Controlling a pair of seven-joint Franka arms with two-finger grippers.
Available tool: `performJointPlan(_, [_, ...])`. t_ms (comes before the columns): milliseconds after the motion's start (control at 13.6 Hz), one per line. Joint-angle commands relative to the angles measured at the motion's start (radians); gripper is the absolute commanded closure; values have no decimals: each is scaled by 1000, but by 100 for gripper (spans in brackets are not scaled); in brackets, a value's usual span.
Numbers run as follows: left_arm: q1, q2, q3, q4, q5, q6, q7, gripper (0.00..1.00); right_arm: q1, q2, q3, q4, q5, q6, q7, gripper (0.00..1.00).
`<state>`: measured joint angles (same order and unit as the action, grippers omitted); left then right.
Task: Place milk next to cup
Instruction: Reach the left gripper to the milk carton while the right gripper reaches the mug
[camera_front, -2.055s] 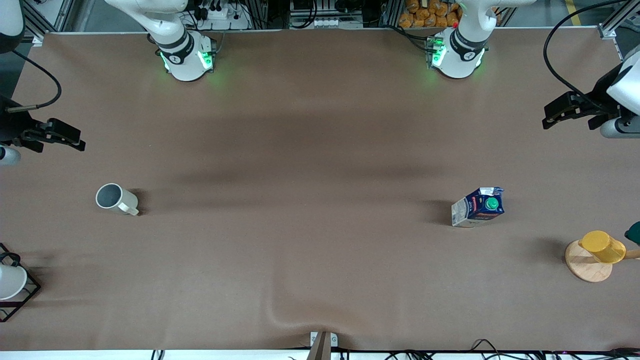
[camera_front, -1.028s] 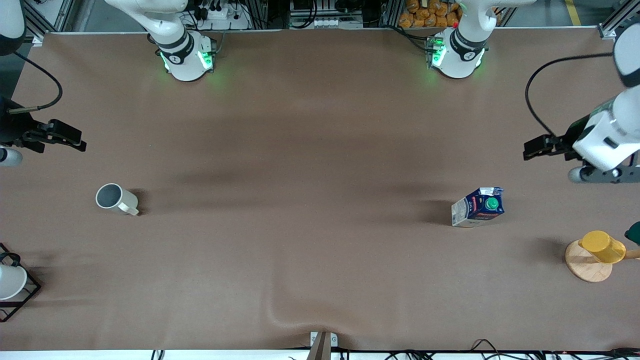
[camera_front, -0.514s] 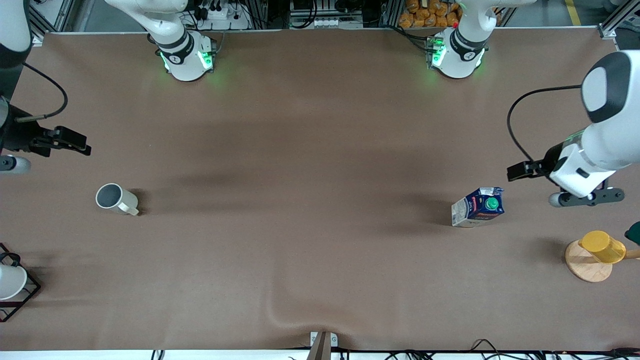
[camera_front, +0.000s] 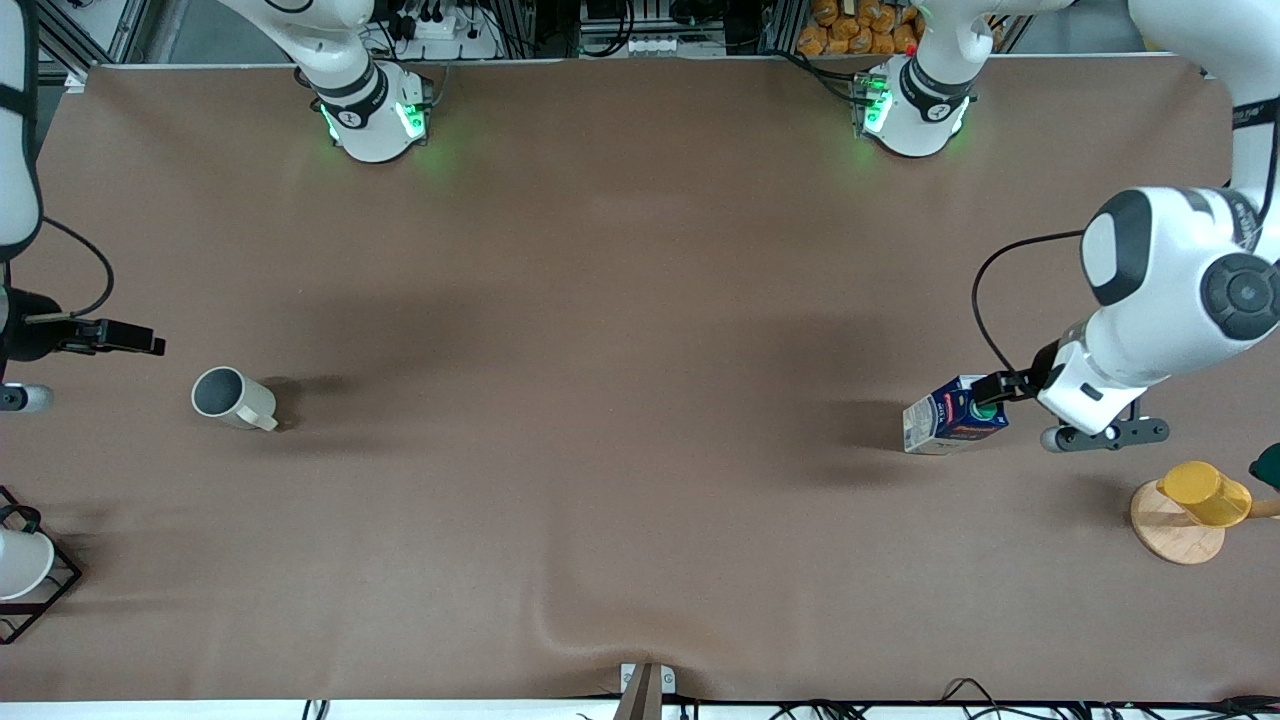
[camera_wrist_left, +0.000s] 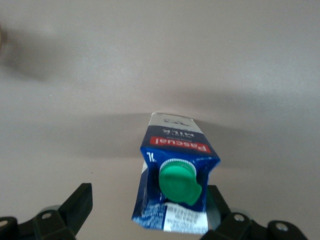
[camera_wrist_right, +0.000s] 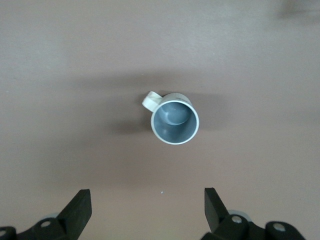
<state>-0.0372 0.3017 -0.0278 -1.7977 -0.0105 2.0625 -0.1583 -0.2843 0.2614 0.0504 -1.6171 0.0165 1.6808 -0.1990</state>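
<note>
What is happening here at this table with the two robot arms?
The left gripper is open around the small dark blue milk carton with a green cap, which stands on the brown table toward the left arm's end; nothing is lifted. The right gripper, also open, hovers well above and short of the pale beige mug at the right arm's end. Carton and mug stand far apart.

Count on the tabletop (camera_front: 640, 300): 1 milk carton (camera_front: 955, 415). 3 cups total: 1 beige-grey mug (camera_front: 232, 398), 1 yellow cup (camera_front: 1205, 493), 1 white cup (camera_front: 22, 562). 1 wooden disc (camera_front: 1175, 535). 1 black wire rack (camera_front: 50, 590). 2 arms, 2 grippers: left gripper (camera_front: 1000, 385), right gripper (camera_front: 125, 338).
</note>
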Motion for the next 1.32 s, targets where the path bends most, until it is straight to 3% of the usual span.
performJointPlan(0, [-4, 0, -1, 4, -35, 8, -17, 0, -10, 1, 16, 14, 0, -7, -14, 0])
performJointPlan(220, [-4, 2, -1, 6, -56, 21, -12, 0, 0, 5, 14, -4, -24, 10, -14, 0])
performJointPlan(440, [-13, 16, -7, 0, -54, 22, 2, 0, 20, 22, 16, -68, -139, 60, -13, 0])
performJointPlan(587, [-16, 33, -14, 3, -52, 37, 0, 0, 16, 45, 16, -122, -141, 132, -13, 0])
performJointPlan(881, [-36, 53, -15, 1, -25, 38, 2, 0, -7, 185, 14, -92, -150, 264, -13, 0])
performJointPlan(1248, [-43, 85, -15, 3, 7, 39, -1, 0, -24, 255, 14, -98, -151, 310, -22, 0])
